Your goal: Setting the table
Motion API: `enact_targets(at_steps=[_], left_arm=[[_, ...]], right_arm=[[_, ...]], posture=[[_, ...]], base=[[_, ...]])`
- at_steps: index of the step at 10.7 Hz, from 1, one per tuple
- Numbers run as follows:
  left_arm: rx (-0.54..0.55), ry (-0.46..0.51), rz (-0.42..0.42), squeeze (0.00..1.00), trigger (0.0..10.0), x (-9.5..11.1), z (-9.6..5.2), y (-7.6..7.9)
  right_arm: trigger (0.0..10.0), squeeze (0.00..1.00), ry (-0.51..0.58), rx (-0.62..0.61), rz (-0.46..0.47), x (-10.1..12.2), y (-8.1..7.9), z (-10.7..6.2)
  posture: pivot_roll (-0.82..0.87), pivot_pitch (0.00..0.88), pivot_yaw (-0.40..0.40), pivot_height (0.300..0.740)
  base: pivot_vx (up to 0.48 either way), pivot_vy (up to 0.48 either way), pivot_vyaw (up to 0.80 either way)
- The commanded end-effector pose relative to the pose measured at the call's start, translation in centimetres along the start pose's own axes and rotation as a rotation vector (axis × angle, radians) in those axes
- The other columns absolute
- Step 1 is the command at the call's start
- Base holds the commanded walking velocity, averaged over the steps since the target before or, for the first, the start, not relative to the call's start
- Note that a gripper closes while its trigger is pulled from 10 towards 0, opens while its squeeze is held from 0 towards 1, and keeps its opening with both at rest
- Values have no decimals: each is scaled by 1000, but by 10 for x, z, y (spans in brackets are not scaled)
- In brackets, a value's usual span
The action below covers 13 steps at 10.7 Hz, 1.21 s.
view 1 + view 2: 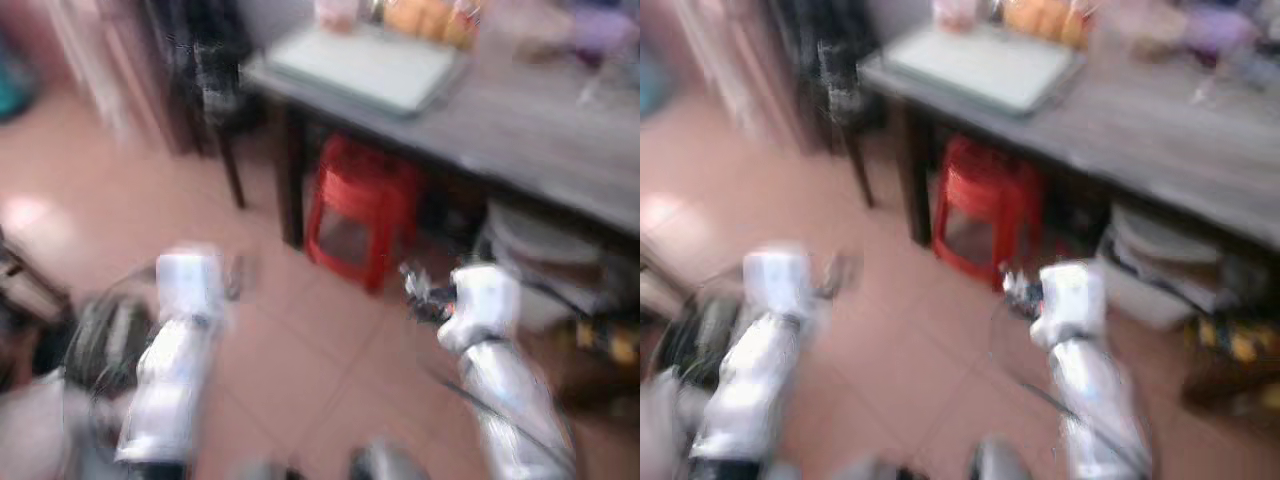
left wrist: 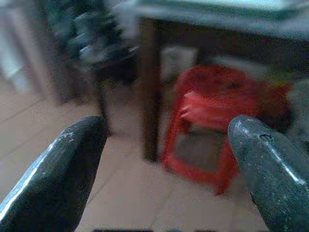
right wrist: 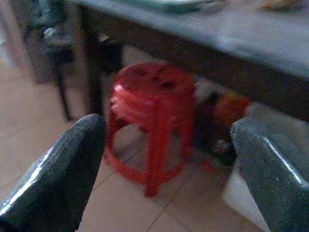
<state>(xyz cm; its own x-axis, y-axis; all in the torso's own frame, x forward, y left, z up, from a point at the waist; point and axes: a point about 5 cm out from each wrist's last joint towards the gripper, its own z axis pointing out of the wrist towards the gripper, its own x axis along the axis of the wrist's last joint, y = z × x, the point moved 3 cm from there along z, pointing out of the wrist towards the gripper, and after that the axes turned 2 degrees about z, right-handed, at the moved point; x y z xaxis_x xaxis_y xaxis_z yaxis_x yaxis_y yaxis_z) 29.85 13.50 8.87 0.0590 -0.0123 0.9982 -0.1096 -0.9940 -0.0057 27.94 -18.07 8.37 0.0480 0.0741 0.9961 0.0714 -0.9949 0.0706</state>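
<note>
Head views (blurred): a grey surface (image 1: 540, 130) stands on dark legs over a reddish tiled floor (image 1: 290, 330). A pale flat tray (image 1: 365, 65) lies at the surface's near left corner, its long axis running along the near edge. Beyond the tray, at the far edge, sit orange items (image 1: 430, 18) and a pinkish container (image 1: 335, 12); its contents cannot be made out. A red plastic stool (image 1: 360, 215) stands under the surface beside the corner leg. Pale stacked items (image 1: 1160, 260) lie under the surface to the right. A dark chair (image 1: 205, 70) stands left of the surface. Both silver arms reach forward, pincers about level with the surface's top.

Left wrist view: the left pincer (image 2: 166, 169) is released, fingers (image 2: 67, 169) spread wide, holding nothing, aimed at the stool and the corner leg.

Right wrist view: the right pincer (image 3: 169, 174) is likewise released and empty, fingers (image 3: 270, 169) apart, facing the stool below the surface's edge.
</note>
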Motion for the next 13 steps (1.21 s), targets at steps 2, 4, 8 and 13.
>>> enact_targets(at_steps=[2, 4, 8, 13], left_arm=[[31, -17, 19, 0, 10000, -4, -4, -13], [19, 18, 18, 0, 10000, 1, -6, -10], [2, 15, -37, 0, 10000, 0, -7, -7], [-8, 8, -9, 0, 10000, -1, -10, -6]], right_arm=[[10000, 0, 16, 15, 17, 3, -9, 1], [10000, 0, 17, 16, 16, 4, -8, 1], [10000, 0, 18, 16, 15, 4, -8, 2], [10000, 0, 31, 11, 19, 6, -8, 0]], posture=[[-57, 100, 50, 740], [-58, 100, 49, 740], [-59, 99, 48, 740], [-57, 101, 50, 740]], base=[[0, 0, -800], [0, 0, -800], [0, 0, -755], [0, 0, -116]])
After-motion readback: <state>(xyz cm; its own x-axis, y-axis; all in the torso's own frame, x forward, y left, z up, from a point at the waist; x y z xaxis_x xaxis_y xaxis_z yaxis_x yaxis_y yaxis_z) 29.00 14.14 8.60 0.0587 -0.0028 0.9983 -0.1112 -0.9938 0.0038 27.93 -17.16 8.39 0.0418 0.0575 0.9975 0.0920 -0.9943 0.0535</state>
